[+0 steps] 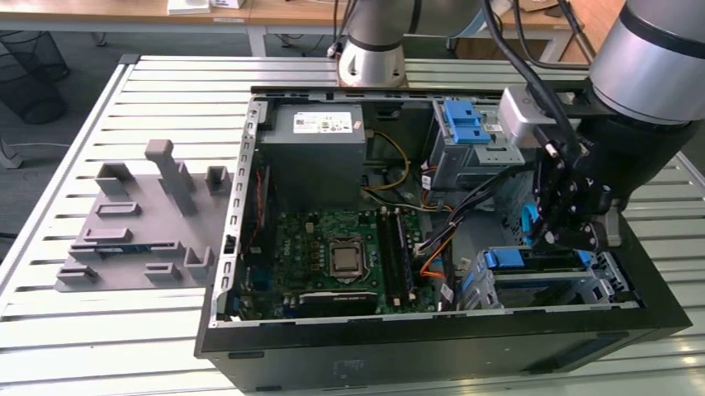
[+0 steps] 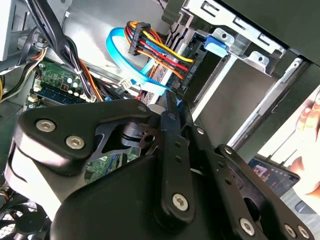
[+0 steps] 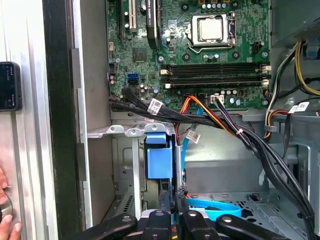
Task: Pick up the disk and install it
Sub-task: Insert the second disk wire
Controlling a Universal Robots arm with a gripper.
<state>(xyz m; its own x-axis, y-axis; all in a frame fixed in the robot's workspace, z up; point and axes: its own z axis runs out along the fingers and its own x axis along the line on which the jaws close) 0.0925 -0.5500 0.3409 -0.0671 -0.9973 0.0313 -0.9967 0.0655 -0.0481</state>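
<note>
Inside the open computer case [image 1: 259, 342], the gripper [image 1: 564, 238] hangs just above the drive cage [image 1: 551, 280]. Its fingers are closed and empty, and the disk [image 3: 176, 172] sits in the cage, with its blue frame [image 1: 529, 224] in view.

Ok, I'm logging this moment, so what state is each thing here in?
Computer case: lying on its side, open, no side panel.
Disk: in the drive cage, not held.
Pincer: shut, empty.
Processor: bare, no cooler over it.
</note>
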